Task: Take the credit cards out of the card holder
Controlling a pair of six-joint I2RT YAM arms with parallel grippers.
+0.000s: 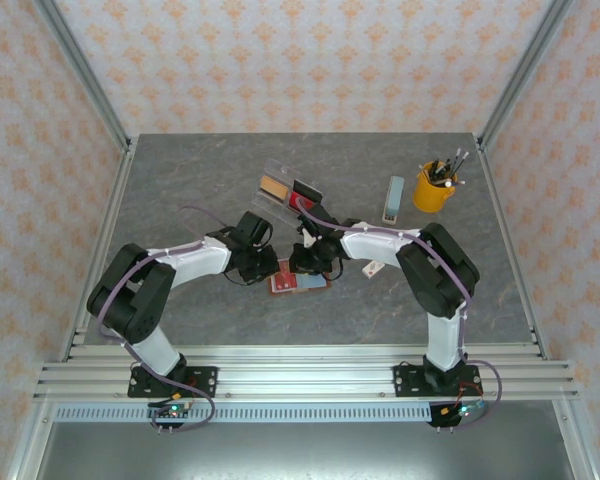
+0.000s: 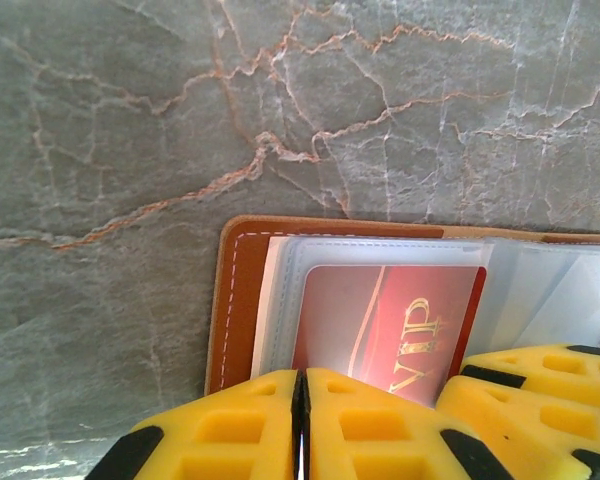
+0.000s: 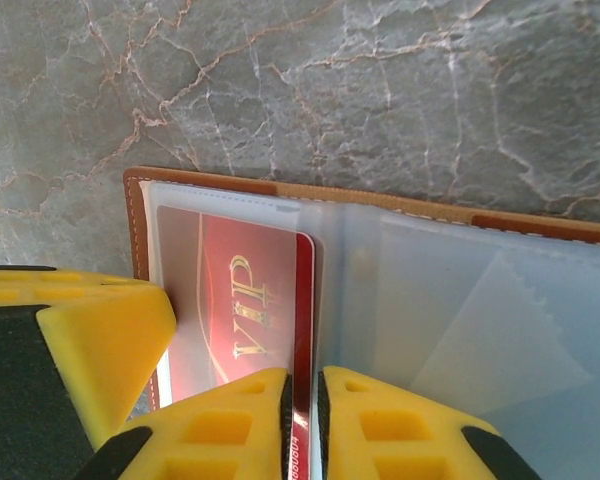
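Note:
The brown leather card holder (image 1: 315, 281) (image 2: 236, 300) (image 3: 135, 225) lies open on the marble table, clear pockets facing up. A red credit card (image 2: 380, 320) (image 3: 225, 290) marked VIP sits in its left pocket, with its right edge out past the sleeve. My right gripper (image 1: 308, 265) (image 3: 302, 392) is closing on that exposed edge. My left gripper (image 1: 264, 268) (image 2: 302, 385) is shut over the left edge of the holder's clear sleeve, beside the card. Both of the right gripper's fingers (image 2: 540, 385) show in the left wrist view. A tan card (image 1: 272, 186) and a red-and-black card (image 1: 302, 196) lie in the tray.
A clear acrylic tray (image 1: 280, 172) stands just behind the grippers. A yellow cup of pens (image 1: 435, 188) and a pale blue box (image 1: 394, 199) are at the back right. A small white tag (image 1: 373, 268) lies right of the holder. Aluminium frame rails edge the table.

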